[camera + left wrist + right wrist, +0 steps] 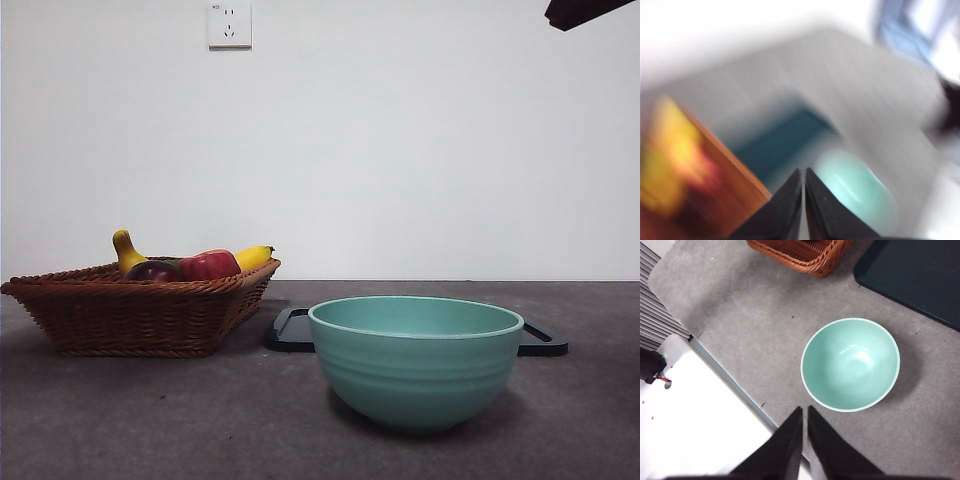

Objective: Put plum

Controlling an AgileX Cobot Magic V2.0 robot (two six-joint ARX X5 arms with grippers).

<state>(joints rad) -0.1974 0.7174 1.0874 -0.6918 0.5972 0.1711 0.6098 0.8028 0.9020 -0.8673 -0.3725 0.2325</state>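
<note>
We see the dark maroon plum [152, 271] in the woven wicker basket [130, 310], left of the mint-green ceramic bowl [416, 360], our left gripper [803, 172] and right gripper [804, 411] both pressed together, holding nothing.

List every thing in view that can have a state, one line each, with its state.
plum: lying in the basket, not held.
basket: upright on the table, holding fruit.
green bowl: upright, empty.
dark tray: flat on the table behind the bowl.
left pincer: shut, holding nothing.
right pincer: shut, holding nothing.
</note>
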